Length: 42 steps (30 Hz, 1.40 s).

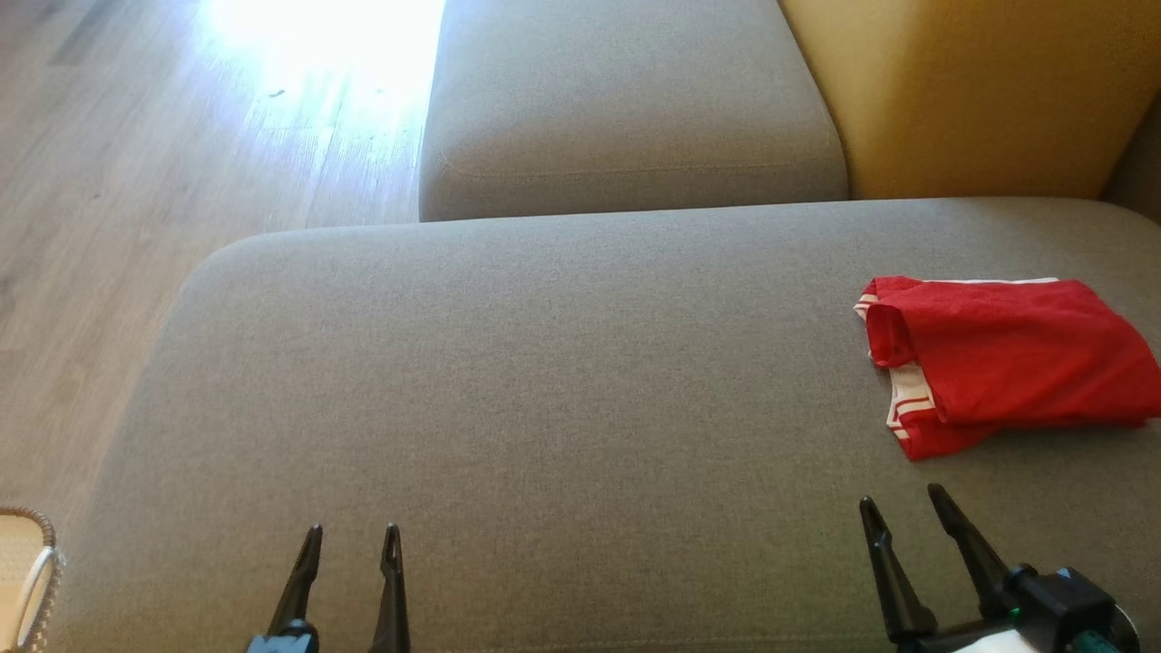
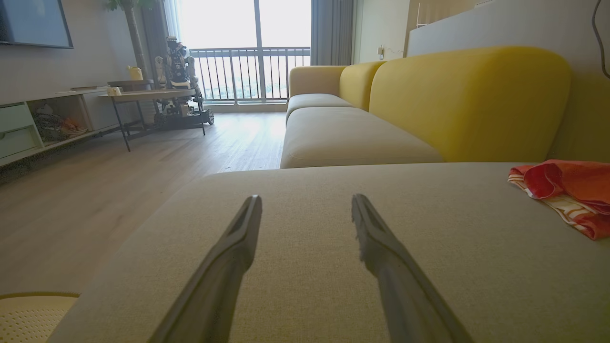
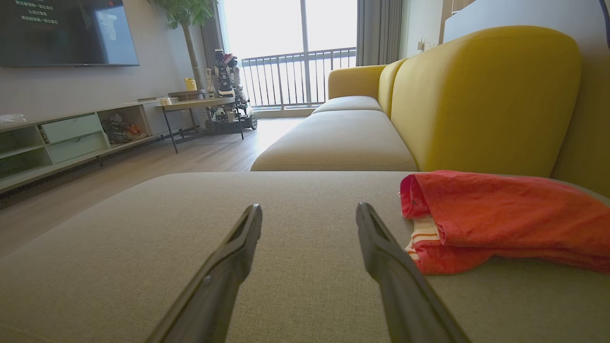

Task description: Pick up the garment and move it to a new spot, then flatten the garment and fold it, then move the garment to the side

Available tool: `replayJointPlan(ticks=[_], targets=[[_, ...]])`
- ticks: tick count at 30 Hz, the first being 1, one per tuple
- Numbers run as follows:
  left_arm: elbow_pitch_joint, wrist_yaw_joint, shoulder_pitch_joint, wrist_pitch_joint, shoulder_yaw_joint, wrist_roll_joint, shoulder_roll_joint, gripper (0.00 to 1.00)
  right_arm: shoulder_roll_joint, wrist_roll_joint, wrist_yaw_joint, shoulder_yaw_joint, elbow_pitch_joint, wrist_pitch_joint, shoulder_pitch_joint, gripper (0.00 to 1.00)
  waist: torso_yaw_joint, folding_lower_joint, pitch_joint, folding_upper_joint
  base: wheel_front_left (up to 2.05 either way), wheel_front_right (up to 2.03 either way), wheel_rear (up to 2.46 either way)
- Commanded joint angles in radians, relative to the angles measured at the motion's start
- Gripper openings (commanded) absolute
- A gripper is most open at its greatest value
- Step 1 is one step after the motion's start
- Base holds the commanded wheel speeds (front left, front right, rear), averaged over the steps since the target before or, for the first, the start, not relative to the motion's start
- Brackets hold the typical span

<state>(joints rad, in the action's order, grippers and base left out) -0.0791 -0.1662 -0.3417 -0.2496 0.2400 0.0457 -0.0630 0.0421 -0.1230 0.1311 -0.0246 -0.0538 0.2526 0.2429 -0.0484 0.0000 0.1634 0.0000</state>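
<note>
Garment (image 1: 1007, 363) untouched; left hand (image 1: 354, 528), right hand (image 1: 900, 494) spread wide (both empty).

The carrying surface is a wide grey seat cushion (image 1: 544, 363) of a sofa, covered in a fine woven cloth and rounded at its corners. One thing lies directly on it: a red garment (image 1: 1007, 358), folded into a loose, thick packet. It rests at the cushion's right end, near the yellow backrest (image 1: 980, 91) but not touching it. A white band with red stripes shows along its left and near edges, and a rolled opening faces left. Beyond this cushion a second grey cushion (image 1: 626, 100) adjoins it. The sofa stands on a pale wooden floor (image 1: 136, 181).
</note>
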Motion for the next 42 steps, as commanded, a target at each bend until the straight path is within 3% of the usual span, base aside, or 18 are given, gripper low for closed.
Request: replayJointPlan(ticks=[1, 2, 13, 42], targets=[[-0.034, 0.006, 0.045, -0.012, -0.039, 0.001, 0.010, 1.00, 0.008, -0.003, 0.000, 0.024, 0.035, 0.009, -0.032, 1.00, -0.002, 0.0000, 0.000, 0.0000, 0.00, 0.00, 0.00], [0.000, 0.006, 0.000, 0.000, -0.001, 0.001, 0.000, 0.00, 0.000, 0.000, 0.000, 0.000, 0.000, 0.000, 0.000, 0.00, -0.002, 0.0000, 0.000, 0.0000, 0.00, 0.00, 0.00], [0.064, 0.016, -0.003, 0.014, -0.003, 0.078, -0.003, 0.00, 0.002, -0.072, 0.000, 0.003, -0.068, -0.015, 0.000, 0.00, 0.000, 0.0000, -0.008, 0.0000, 0.00, 0.00, 0.00], [0.141, 0.091, 0.116, 0.083, -0.067, 0.472, -0.017, 0.00, 0.016, -0.442, 0.000, -0.004, -0.100, -0.090, -0.088, 0.00, 0.012, 0.0000, -0.048, 0.0000, 0.00, 0.00, 0.00]])
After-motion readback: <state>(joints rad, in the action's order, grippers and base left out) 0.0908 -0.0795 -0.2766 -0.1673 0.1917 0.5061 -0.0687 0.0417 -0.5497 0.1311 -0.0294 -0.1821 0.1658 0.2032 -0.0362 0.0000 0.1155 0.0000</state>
